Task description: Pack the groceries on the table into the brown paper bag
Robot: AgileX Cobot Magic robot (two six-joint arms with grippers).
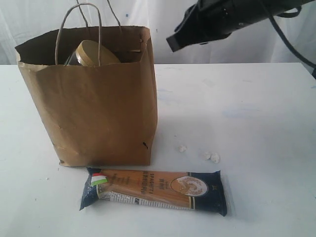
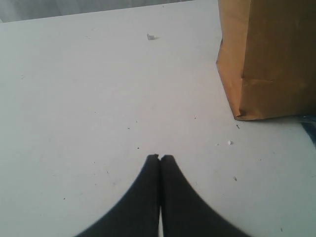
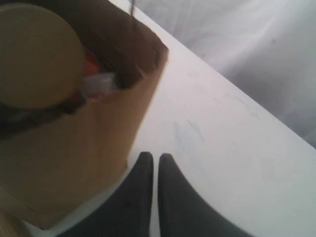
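The brown paper bag (image 1: pixel 98 103) stands upright on the white table (image 1: pixel 247 108), with the gold-lidded nut jar (image 1: pixel 94 53) tilted inside its mouth. The jar's gold lid (image 3: pixel 37 54) fills the left part of the bag's opening (image 3: pixel 123 54) in the right wrist view. The long navy-orange spaghetti pack (image 1: pixel 155 190) lies flat in front of the bag. Small white lumps (image 1: pixel 212 157) lie to the bag's right. My right gripper (image 1: pixel 178 40) hovers high, just right of the bag's rim, shut and empty (image 3: pixel 154 157). My left gripper (image 2: pixel 160 157) is shut over bare table, the bag's corner (image 2: pixel 266 59) nearby.
A white curtain (image 1: pixel 39 24) hangs behind the table. A tiny scrap (image 2: pixel 150 36) lies far off on the tabletop in the left wrist view. The tin can, yellow-powder jar and small carton are out of view.
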